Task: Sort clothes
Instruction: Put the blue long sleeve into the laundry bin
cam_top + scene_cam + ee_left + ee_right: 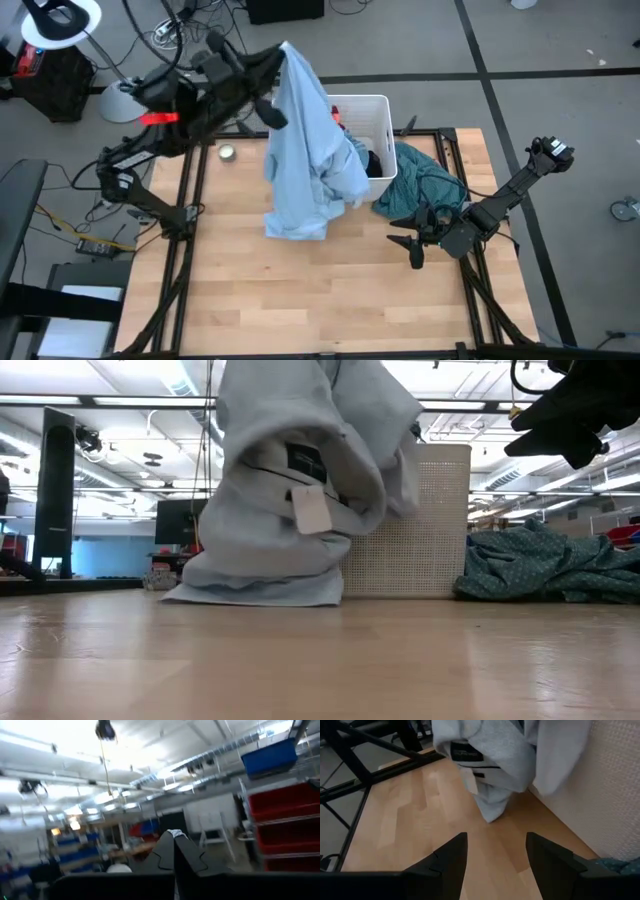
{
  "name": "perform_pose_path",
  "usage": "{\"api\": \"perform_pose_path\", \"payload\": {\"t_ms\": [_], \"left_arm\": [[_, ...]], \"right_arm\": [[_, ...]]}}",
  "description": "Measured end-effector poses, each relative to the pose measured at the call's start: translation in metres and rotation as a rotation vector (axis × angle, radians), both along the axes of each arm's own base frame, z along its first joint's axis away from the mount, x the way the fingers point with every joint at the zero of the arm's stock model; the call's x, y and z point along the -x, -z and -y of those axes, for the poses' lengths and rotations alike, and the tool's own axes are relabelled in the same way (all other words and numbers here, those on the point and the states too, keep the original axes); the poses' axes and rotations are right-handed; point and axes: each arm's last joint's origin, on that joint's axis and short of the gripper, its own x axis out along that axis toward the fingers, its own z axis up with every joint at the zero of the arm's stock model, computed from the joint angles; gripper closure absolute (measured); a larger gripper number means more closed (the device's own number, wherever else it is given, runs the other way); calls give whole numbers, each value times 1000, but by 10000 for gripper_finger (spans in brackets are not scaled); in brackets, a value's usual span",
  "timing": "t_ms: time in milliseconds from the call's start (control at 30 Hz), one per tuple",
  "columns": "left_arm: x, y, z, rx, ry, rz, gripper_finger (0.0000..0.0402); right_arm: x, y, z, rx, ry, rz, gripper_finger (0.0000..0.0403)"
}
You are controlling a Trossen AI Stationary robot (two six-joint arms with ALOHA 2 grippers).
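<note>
The jaws of the left gripper (283, 50) pinch the top of a light blue shirt (305, 150), soft and limp, hanging to the surface (300, 290) beside the white bin (375, 105), while the right gripper (415, 245) hovers half open and still beside the teal cloth, away from its loose lower hem.

We see grey floor (560, 60) around the wooden surface (300, 290), red shelving (287, 815) and bright ceiling lights (100, 400) overhead.

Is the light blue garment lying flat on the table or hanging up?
Hanging. The left tool holds the light blue garment up by its top, with its lower end bunched on the table.
</note>
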Motion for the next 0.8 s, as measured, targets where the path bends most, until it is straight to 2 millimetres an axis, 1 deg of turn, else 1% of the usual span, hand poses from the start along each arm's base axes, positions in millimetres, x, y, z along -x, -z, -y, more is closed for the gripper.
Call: {"api": "perform_pose_path", "payload": {"t_ms": [200, 300, 400, 500, 633, 733, 800], "left_arm": [[-25, 2, -21, -134, -52, 125, 401], [-30, 1, -34, -185, -64, 216, 401], [-36, 6, -46, -210, -68, 207, 401], [-45, 17, -56, -191, -62, 70, 401], [-60, 43, -65, -121, -38, -212, 401], [-64, 63, -71, -53, -43, -421, 401], [-66, 76, -75, -9, -66, -531, 401]], "right_arm": [[0, 0, 0, 1, 2, 1, 199], [-1, 1, 0, 5, 2, -5, 199], [-2, 3, -1, 14, 2, -15, 199], [-3, 5, -2, 30, 4, -25, 199], [-3, 5, -2, 37, 15, -23, 199], [-3, 5, -2, 37, 15, -23, 199], [-3, 5, -2, 38, 16, -23, 199]]}}
